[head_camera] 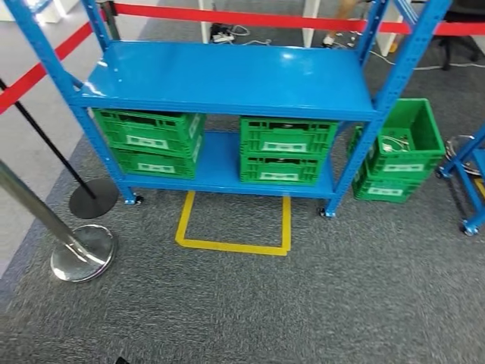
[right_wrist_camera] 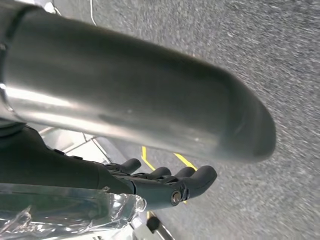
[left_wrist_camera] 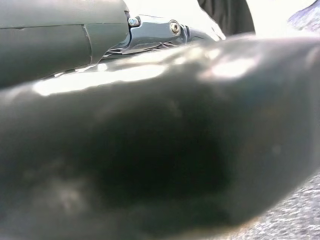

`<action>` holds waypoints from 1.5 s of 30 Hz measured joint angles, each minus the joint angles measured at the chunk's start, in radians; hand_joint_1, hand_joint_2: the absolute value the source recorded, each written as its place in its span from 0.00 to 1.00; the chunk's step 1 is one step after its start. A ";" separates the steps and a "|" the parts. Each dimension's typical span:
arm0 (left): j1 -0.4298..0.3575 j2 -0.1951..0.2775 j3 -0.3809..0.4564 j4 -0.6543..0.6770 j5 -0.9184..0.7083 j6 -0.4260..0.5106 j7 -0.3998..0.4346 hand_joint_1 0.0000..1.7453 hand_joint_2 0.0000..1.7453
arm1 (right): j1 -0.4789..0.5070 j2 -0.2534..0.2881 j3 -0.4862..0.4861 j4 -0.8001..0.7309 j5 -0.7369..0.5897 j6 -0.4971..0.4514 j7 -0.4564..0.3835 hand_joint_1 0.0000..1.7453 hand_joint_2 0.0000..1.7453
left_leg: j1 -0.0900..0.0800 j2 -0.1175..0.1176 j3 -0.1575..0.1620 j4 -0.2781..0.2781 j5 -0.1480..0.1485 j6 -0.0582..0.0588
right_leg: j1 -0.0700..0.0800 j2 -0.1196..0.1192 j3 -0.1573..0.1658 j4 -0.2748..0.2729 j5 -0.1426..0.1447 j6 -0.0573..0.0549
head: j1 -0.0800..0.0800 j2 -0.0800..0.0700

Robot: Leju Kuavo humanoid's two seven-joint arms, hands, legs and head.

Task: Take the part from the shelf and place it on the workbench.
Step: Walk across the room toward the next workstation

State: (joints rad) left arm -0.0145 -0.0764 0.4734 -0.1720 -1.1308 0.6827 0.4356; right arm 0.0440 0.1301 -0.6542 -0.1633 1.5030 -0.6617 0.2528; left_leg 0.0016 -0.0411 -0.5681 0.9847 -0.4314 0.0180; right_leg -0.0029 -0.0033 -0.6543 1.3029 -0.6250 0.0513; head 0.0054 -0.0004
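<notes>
Closest to the lens, the right hand [right_wrist_camera: 162, 182] is hanging over the grey carpet [right_wrist_camera: 286, 75] with its dark fingers [right_wrist_camera: 196, 177] lying side by side, nearly straight and pinching nothing I can see. Behind them, toward the palm, some crinkly clear plastic [right_wrist_camera: 68, 210] is poking in, and I honestly can't tell if it's being held. The part itself isn't showing up clearly. It's probably sitting in one of the green crates [head_camera: 286, 148] on the blue shelf [head_camera: 229, 76], well away from the fingers, but the crate tops are tucked under the upper board. The open crate [head_camera: 426, 140] beside the shelf is holding something pale [head_camera: 395, 144], too small to make out. The left hand [left_wrist_camera: 60, 35] is jammed against a dark blur, so I can't tell how its fingers are sitting. My worry is that the robot is picking the wrong crate, or its fingers are catching on the board while reaching in low. Stopping off the yellow floor marking [head_camera: 234, 246] would leave the reach short, too.
</notes>
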 joint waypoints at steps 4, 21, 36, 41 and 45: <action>0.002 0.000 0.003 0.000 0.009 -0.001 -0.002 0.00 0.00 | -0.002 0.000 -0.001 0.000 -0.006 0.000 -0.013 0.00 0.00 | 0.001 -0.050 0.002 0.006 -0.001 -0.013 | -0.009 0.036 0.094 -0.229 0.124 0.001 | 0.002 0.000; 0.020 0.006 0.049 -0.010 0.239 -0.167 -0.149 0.00 1.00 | -0.002 -0.002 0.005 -0.014 -0.261 0.093 -0.124 0.00 1.00 | 0.008 -0.058 -0.005 -0.011 0.013 -0.049 | 0.000 0.052 0.099 -0.277 0.136 -0.031 | -0.003 0.000; 0.059 0.028 -0.083 -0.062 0.506 -0.320 -0.234 0.00 0.00 | 0.027 -0.031 0.181 -0.069 -0.633 0.262 -0.161 0.00 0.00 | 0.001 -0.058 -0.005 -0.009 0.012 -0.044 | -0.008 0.052 0.102 -0.280 0.137 -0.028 | -0.003 0.000; 0.074 0.035 -0.135 -0.081 0.596 -0.373 -0.263 0.00 0.00 | 0.036 -0.042 0.244 -0.090 -0.758 0.320 -0.175 0.00 0.00 | 0.000 -0.058 -0.005 -0.009 0.012 -0.044 | -0.008 0.052 0.101 -0.280 0.137 -0.027 | -0.003 0.000; 0.086 0.040 -0.177 -0.097 0.668 -0.414 -0.286 0.00 0.00 | 0.045 -0.052 0.297 -0.107 -0.859 0.366 -0.185 0.00 0.00 | 0.000 -0.058 -0.005 -0.009 0.012 -0.044 | -0.008 0.052 0.101 -0.280 0.137 -0.027 | -0.003 0.000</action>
State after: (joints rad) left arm 0.0718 -0.0363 0.2964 -0.2692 -0.4627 0.2688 0.1501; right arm 0.0894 0.0783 -0.3573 -0.2706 0.6443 -0.2958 0.0680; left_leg 0.0020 -0.0988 -0.5731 0.9754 -0.4190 -0.0256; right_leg -0.0111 0.0487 -0.5533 1.0230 -0.4882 0.0238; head 0.0025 -0.0004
